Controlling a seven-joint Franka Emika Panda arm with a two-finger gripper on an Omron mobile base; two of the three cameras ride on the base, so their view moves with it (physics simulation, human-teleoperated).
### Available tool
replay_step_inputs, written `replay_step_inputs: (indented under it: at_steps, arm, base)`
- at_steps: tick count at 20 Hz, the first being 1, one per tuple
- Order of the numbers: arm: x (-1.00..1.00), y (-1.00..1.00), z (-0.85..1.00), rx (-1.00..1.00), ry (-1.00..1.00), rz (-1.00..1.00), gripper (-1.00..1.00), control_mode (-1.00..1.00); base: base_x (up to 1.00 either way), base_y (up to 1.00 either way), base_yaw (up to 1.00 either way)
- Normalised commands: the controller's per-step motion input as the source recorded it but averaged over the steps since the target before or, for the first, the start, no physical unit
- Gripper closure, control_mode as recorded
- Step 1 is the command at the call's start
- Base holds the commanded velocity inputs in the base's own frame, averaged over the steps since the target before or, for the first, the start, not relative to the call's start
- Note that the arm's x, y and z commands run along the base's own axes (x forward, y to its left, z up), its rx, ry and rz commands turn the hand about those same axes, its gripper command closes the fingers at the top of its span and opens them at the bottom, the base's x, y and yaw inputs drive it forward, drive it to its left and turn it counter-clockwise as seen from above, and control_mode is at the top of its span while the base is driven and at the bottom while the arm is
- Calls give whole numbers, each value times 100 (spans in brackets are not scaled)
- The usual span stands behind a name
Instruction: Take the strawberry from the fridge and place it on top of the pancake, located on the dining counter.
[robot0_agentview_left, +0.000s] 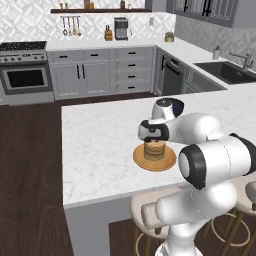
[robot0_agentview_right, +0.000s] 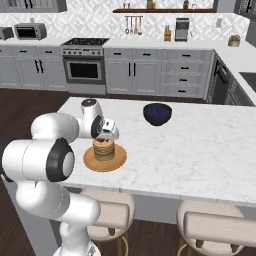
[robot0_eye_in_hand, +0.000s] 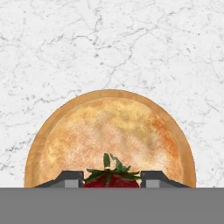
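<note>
The strawberry (robot0_eye_in_hand: 111, 177) sits between the 2 dark tips of the gripper (robot0_eye_in_hand: 111, 179), its green leaves pointing sideways, directly over the pancake (robot0_eye_in_hand: 110, 140) stack on the orange-brown plate (robot0_eye_in_hand: 33, 151) on the marble bench (robot0_eye_in_hand: 109, 43). Whether the jaws clamp the berry or have let it go I cannot tell, nor whether it rests on the stack. It looks small, light, soft and easily bruised, so hold it gently across its widest red part, not by the leaves.
</note>
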Motion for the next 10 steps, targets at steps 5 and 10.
replay_step_inputs:
  at_steps: [5,10]
  arm:
    - [0,0,0,0,0,0,-100,-100]
    - [0,0,1,0,-1,0,-100,-100]
  base:
    - [0,0,0]
    - [0,0,0]
